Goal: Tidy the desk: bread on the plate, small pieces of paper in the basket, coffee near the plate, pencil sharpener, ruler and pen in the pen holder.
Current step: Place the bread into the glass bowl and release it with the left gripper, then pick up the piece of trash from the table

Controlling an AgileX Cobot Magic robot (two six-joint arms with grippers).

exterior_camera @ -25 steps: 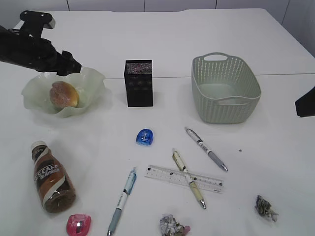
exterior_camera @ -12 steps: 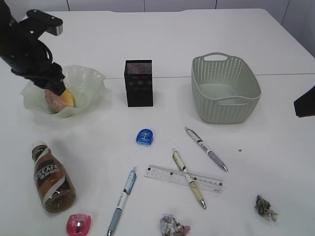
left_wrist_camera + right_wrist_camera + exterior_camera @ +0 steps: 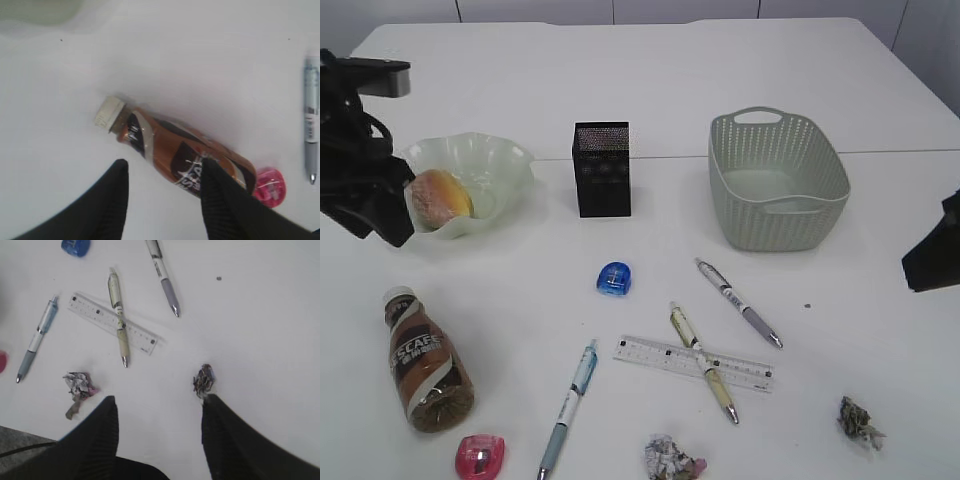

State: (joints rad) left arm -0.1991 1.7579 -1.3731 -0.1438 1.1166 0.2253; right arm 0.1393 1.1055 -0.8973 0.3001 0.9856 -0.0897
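Bread [image 3: 440,195] on plate [image 3: 505,165]; left claw [image 3: 165,192] released above coffee bottle [image 3: 180,157] lying on counter [image 3: 720,60], so straddle its body squarely, clench, stand it near plate.

You see a golden-brown bread [image 3: 440,194] in a pale green plate [image 3: 505,165], a black mesh pen holder [image 3: 602,169], a grey-green perforated basket [image 3: 778,180], and a brown coffee [image 3: 424,362] capped white.

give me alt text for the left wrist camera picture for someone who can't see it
The left gripper, jaws apart and empty, hangs over a brown coffee bottle lying on its side on the white desk. A pink pencil sharpener sits by the bottle's base, and a pen lies at the right edge.
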